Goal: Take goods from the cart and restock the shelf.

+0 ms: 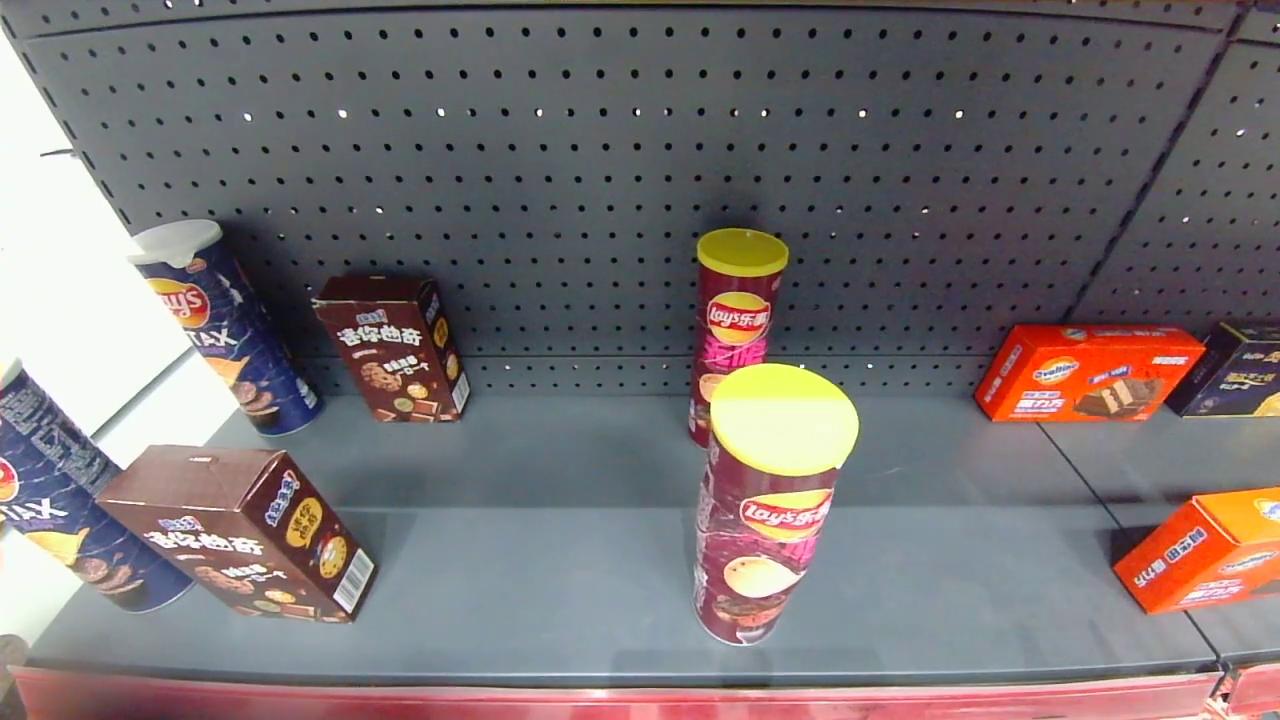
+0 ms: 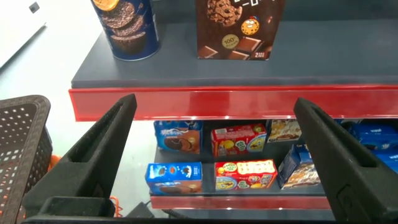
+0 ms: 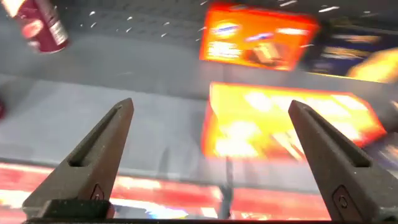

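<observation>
On shelf, maroon can (upright)

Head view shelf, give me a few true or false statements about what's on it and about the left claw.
1. Two maroon cylindrical chip cans with yellow lids stand upright, one behind the other. True.
2. The orange cardboard boxes sit at the left end of the grey metal shelf. False: they sit at its right end.
3. Two dark blue cylindrical chip cans stand at the left end. True.
4. The left claw is shut on a can. False: it is open and empty.
</observation>
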Tool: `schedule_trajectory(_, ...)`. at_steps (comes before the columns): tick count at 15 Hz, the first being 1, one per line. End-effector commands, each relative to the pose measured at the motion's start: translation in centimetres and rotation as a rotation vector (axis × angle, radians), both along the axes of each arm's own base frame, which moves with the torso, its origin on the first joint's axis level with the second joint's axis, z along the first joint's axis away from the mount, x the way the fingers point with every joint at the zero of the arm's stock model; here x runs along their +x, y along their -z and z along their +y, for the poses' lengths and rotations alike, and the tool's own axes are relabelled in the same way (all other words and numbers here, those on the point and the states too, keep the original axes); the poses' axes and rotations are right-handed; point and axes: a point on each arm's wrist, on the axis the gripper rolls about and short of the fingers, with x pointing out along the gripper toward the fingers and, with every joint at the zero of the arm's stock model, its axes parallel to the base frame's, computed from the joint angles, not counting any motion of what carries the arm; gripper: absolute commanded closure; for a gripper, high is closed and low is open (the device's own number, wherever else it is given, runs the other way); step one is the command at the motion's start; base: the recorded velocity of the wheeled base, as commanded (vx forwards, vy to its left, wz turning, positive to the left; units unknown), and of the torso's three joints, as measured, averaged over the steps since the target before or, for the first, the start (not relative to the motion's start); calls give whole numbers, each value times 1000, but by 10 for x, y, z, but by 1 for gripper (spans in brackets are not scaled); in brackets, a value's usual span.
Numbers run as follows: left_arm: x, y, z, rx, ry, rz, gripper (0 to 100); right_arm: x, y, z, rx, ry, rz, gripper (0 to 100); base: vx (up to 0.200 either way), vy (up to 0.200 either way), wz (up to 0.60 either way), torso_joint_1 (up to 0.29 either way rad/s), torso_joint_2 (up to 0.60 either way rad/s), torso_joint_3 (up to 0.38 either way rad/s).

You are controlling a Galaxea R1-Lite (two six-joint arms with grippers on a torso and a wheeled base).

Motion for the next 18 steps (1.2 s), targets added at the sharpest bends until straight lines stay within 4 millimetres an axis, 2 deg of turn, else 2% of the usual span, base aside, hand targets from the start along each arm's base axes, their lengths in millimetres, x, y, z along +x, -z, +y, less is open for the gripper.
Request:
schedule_trajectory(1, 0, 0, 0, 0, -3, 1, 0, -47, 68, 5, -4, 155, -107, 0, 0, 0, 0, 0, 0, 0)
schedule_trajectory(3, 0, 0, 0, -2, -3, 1, 0, -43, 76, 3, 39, 208, -133, 0, 0, 0, 0, 0, 0, 0)
schedule_trajectory(6, 0, 0, 0, 0, -1, 1, 0, -42, 98, 2, 102, 254, 85, 0, 0, 0, 0, 0, 0, 0)
schedule_trajectory(12, 0, 0, 0, -2, -3, 1, 0, -42, 100, 2, 120, 226, 98, 0, 0, 0, 0, 0, 0, 0)
schedule_trajectory(14, 0, 0, 0, 0, -1, 1, 0, -43, 100, 0, 114, 102, 101, 0, 0, 0, 0, 0, 0, 0)
schedule_trajectory(15, 0, 0, 0, -2, -1, 1, 0, -50, 102, -1, 119, 39, 14, 0, 0, 0, 0, 0, 0, 0)
schedule_trajectory(18, 0, 0, 0, 4, -3, 0, 0, -49, 101, -1, 118, 47, 19, 0, 0, 0, 0, 0, 0, 0)
